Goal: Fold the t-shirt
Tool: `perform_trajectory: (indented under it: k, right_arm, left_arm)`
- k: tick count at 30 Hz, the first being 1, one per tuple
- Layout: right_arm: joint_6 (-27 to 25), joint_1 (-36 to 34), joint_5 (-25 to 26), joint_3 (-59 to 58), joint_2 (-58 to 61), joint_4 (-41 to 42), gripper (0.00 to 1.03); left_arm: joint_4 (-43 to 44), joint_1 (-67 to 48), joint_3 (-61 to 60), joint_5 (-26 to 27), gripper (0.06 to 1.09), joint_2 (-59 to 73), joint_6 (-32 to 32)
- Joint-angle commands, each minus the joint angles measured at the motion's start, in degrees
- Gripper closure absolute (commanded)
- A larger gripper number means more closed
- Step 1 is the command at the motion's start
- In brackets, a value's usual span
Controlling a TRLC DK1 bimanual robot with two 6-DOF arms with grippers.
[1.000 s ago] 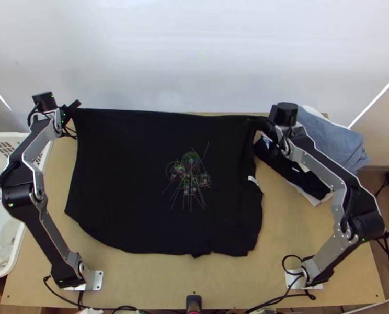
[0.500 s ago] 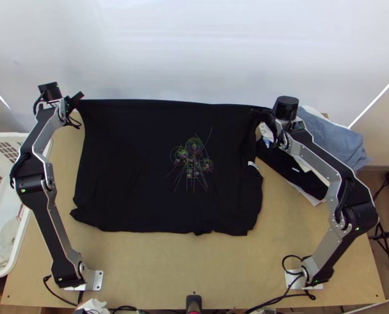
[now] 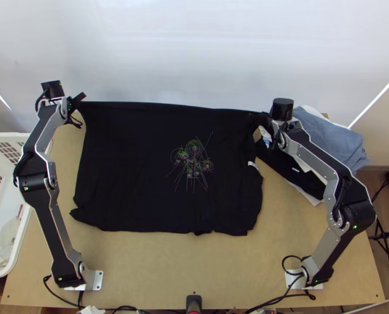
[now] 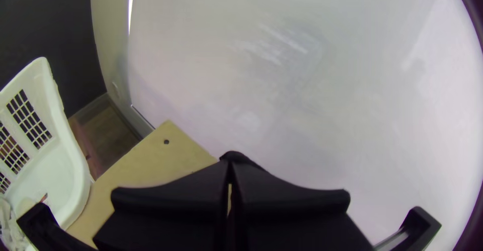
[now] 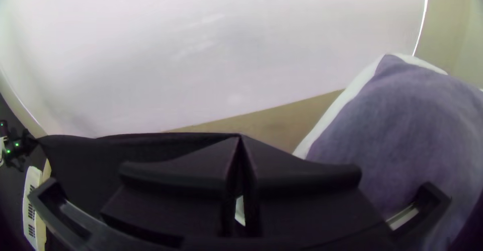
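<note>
Top view: the wide black cloth t-shirt hangs taut along its far edge, left gripper and right gripper clamped on its corners (left slightly farther); folding probably means bringing that edge nearward.

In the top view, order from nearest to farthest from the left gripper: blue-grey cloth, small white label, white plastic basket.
1. White plastic basket, at the table's left edge.
2. Small white label, right side of the black t-shirt.
3. Blue-grey cloth, far right corner.
</note>
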Motion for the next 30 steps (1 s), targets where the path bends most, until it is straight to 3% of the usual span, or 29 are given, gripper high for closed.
perform_trajectory:
  k: [1, 12, 17, 30]
  right_arm:
    - [1.09, 1.99, -0.07, 0.22, -0.36, -8.53, 1.0]
    - [1.88, 2.17, -0.07, -1.19, -2.29, -9.94, 1.0]
    - [1.79, 2.17, -0.07, -1.8, -3.26, -11.96, 1.0]
    - [2.58, 3.92, -0.16, -10.06, -10.29, -12.05, 1.0]
  left_arm:
    - [-4.46, 0.3, -3.31, 0.51, 1.05, -3.76, -0.54]
    - [-5.78, 2.23, -9.37, 5.17, 1.05, -7.1, 3.5]
    - [-5.51, 1.53, -16.49, 8.07, 1.05, -11.5, 7.02]
    - [-2.88, 1.44, -36.27, 9.56, 1.05, -23.71, 11.94]
